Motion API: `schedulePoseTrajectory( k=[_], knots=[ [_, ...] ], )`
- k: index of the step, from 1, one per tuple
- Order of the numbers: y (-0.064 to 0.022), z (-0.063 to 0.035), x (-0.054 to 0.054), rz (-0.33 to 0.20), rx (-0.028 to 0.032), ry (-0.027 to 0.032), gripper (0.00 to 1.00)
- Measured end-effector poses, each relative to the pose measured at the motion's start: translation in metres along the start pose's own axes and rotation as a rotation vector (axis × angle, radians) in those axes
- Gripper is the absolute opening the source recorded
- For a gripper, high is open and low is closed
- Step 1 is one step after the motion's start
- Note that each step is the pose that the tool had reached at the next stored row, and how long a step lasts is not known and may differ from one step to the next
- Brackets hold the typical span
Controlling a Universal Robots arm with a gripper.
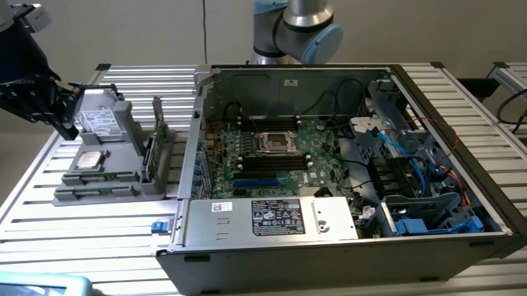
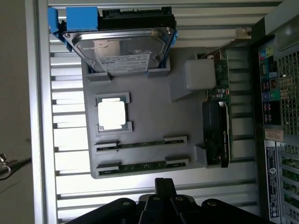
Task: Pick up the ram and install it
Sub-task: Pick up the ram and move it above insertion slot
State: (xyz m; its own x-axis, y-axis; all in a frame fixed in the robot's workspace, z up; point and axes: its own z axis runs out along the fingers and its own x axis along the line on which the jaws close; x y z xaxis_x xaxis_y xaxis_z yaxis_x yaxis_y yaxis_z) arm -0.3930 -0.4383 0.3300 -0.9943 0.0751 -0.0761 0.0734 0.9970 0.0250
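1. The gripper [image 2: 161, 189] hung in the air with its black fingers pressed together and nothing between them.
2. In the exterior view it was raised well above the bench [image 1: 49, 216], over the near part of the tray on the exterior view's left.
3. A grey fixture tray [image 2: 154, 107] lay flat on the bench near the edge on the exterior view's left. It was just beside the open computer case [image 1: 329, 265], which took up the middle of the bench and the exterior view's right.
4. Two ram sticks stood on edge in the tray, parallel and close together, each caught at both ends by grey clips.
5. The nearer ram stick [image 2: 140, 165] ran along the tray's edge closest to the fingers, and the farther ram stick [image 2: 140, 144] lay just inboard of it. Both were well apart from the gripper.
6. A square processor [image 2: 112, 115] sat in a pocket towards the middle of the tray, beyond the two sticks.
7. A silver hard drive [image 2: 121, 46] in blue rails filled the tray's opposite end.
8. An expansion card [image 2: 217, 123] stood on edge along the tray's side facing the case.
9. Inside the case the green motherboard [image 1: 321, 142] lay exposed, with long black memory slots [image 1: 272, 162] flanking the processor socket [image 1: 278, 143]. The memory slots were empty.
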Motion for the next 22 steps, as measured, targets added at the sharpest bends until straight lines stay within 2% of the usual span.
schedulePoseTrajectory(
  k=[11, 12, 13, 15, 16, 17, 22],
  knots=[
    [-0.0001, 0.0000, 0.0001, 0.000, 0.0001, 0.0001, 0.12],
    [-0.0001, -0.0001, 0.0001, 0.000, 0.0001, 0.0001, 0.18],
    [-0.0001, 0.0000, 0.0001, 0.000, 0.0001, 0.0001, 0.18],
    [-0.0001, 0.0000, 0.0000, 0.000, 0.0000, 0.0000, 0.30],
    [-0.0001, 0.0000, 0.0001, 0.000, 0.0001, 0.0000, 0.30],
    [-0.0001, 0.0005, 0.0007, 0.000, -0.0001, -0.0002, 0.37],
    [-0.0003, 0.0033, 0.0022, -0.075, -0.0057, 0.0019, 0.37]
  ],
)
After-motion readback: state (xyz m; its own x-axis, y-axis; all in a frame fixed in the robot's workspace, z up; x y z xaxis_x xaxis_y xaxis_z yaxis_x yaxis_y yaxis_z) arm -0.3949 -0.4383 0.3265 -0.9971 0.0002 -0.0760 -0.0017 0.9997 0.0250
